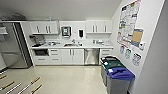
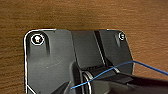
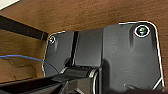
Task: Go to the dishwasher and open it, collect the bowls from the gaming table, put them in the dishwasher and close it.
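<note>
The robot stands well back in a small kitchenette, facing the far wall, so the step in hand looks like the first one: getting to the dishwasher [image 1: 91, 56]. It sits under the worktop [image 1: 75, 46], right of the middle, between the white cabinet doors [image 1: 73, 56] and a narrow stack of white drawers [image 1: 106, 53]. Its door is shut. The front is a flat panel of brushed grey steel with a dull sheen, and a slim horizontal bar handle runs near its top edge.

The next move probably calls for crossing the open floor [image 1: 67, 80] and stopping square to that steel front, near enough for an arm to reach the bar, with room left for the door to swing down.

The floor is pale, smooth and glossy. The worktop is light, with a sink [image 1: 72, 45] set in near its middle. A tall steel fridge [image 1: 13, 45] fills the left side. Along the right wall stand three boxy grey bins [image 1: 117, 75], one with a dark lid, one green, one blue. Paper posters [image 1: 128, 20] hang above them.

Both wrist views look onto brown, wood-grained surface. Whether either pincer is released or clenched cannot be told.
</note>
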Available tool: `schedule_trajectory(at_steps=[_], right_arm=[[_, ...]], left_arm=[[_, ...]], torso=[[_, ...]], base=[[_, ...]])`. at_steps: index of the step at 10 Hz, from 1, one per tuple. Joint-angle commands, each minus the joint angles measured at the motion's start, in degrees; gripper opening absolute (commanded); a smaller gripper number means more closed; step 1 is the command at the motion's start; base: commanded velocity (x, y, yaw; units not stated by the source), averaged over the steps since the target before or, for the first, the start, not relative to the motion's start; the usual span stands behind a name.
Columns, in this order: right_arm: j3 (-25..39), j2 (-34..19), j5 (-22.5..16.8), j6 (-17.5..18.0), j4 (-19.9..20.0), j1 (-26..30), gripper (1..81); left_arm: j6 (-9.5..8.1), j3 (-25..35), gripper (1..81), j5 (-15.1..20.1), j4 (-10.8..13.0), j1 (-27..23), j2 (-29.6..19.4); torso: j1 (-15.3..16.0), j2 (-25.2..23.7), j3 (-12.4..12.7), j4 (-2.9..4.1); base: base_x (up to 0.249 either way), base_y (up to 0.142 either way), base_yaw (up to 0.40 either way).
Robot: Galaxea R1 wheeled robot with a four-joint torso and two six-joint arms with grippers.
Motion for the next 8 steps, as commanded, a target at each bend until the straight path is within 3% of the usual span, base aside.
schedule_trajectory(at_steps=[1, 8], right_arm=[[0.55, -0.55, -2.67, -0.31, 0.08, 3.05, 81.1], [0.46, -0.54, -2.67, -0.31, 0.08, 2.87, 81.1]], left_arm=[[0.18, 0.72, 81.1, 2.85, -0.68, -3.23, -0.70], [0.18, 0.81, 81.1, 2.85, -0.68, -3.23, -0.79]], torso=[[0.00, 0.00, 0.00, 0.00], [0.00, 0.00, 0.00, 0.00]], base=[[0.101, 0.000, 0.000], [0.089, 0.000, 0.000]])
